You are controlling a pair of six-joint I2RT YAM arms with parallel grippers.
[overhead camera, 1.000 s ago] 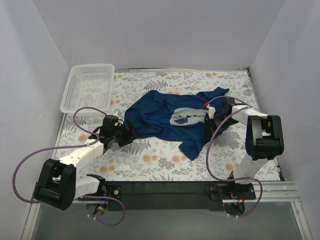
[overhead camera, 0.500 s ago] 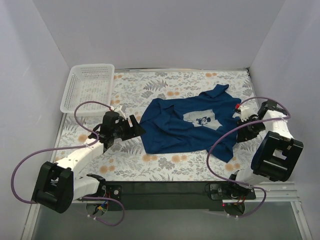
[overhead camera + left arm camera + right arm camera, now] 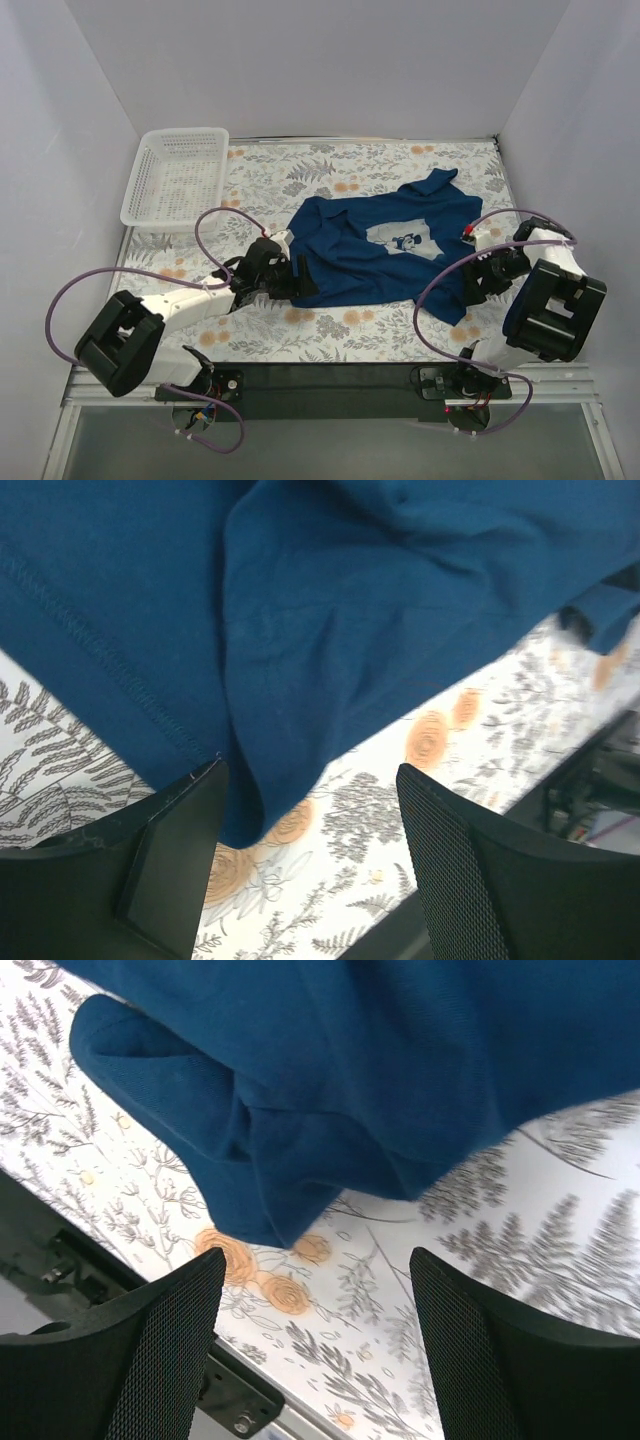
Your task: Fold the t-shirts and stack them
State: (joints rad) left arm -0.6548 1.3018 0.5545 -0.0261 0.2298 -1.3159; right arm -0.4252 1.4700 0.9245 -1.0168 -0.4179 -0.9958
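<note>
A dark navy t-shirt (image 3: 360, 255) with a pale chest graphic (image 3: 405, 240) lies rumpled across the middle of the floral table. My left gripper (image 3: 298, 283) sits low at the shirt's near-left edge. In the left wrist view this gripper (image 3: 310, 875) is open, and the hem (image 3: 240, 780) reaches in beside the left finger (image 3: 170, 870). My right gripper (image 3: 478, 278) is at the shirt's near-right corner. In the right wrist view it (image 3: 315, 1345) is open over bare tabletop, with a bunched fold of shirt (image 3: 250, 1160) just ahead of the fingertips.
A white lattice basket (image 3: 175, 175) stands at the back left of the table. The black front rail (image 3: 330, 380) runs along the near edge between the arm bases. White walls close in the left, right and back sides.
The right gripper dragged the shirt to the right, then opened and let go. The left arm swung right, up to the shirt's near-left edge.
</note>
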